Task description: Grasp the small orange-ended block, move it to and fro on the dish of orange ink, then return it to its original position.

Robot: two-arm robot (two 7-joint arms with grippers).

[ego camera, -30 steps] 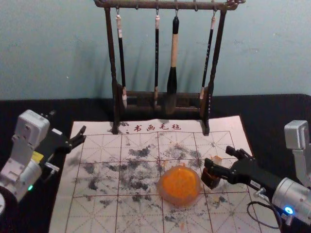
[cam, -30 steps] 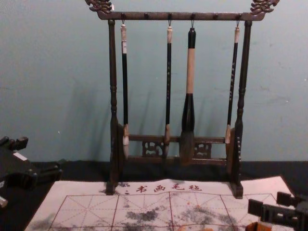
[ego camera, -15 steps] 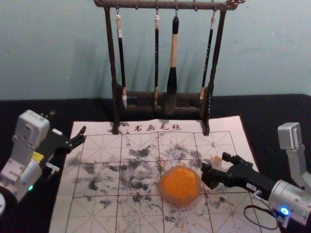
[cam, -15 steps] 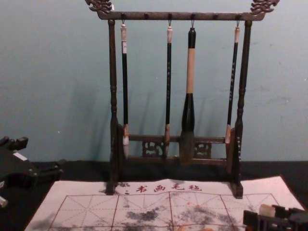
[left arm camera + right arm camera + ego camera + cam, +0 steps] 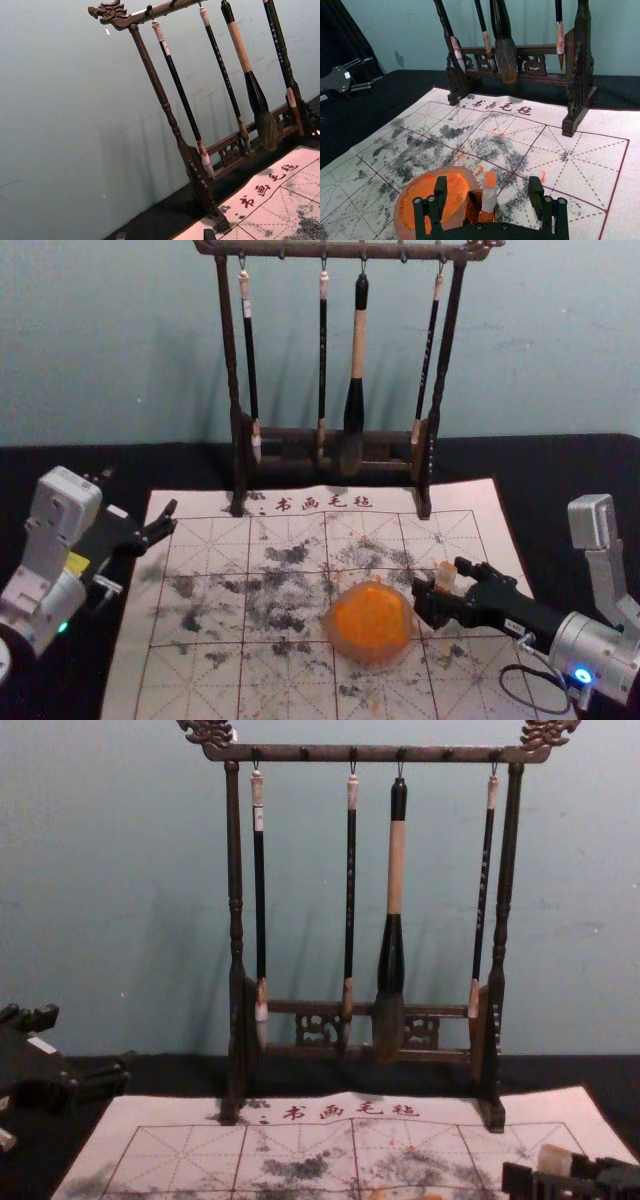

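The right gripper [image 5: 442, 585], its two fingers set wide with nothing pinched, reaches in over the right side of a paper mat [image 5: 210, 680], just beside the dish [image 5: 370, 623] of orange ink. The small orange-ended block [image 5: 489, 194] stands upright between the spread fingers, a gap on either side of it in the right wrist view, with a dark brown piece [image 5: 471, 206] at its side. The near finger's tip comes close to the dish's right rim in the head view. Past the gripper, a stretch of ink-spotted mat runs to the brush rack [image 5: 430, 455], whose feet stand at the mat's far edge with four brushes hanging. A broad span of mat lies between the dish and the left edge. There the left gripper [image 5: 172, 518] is parked near the far corner, its fingers apart.
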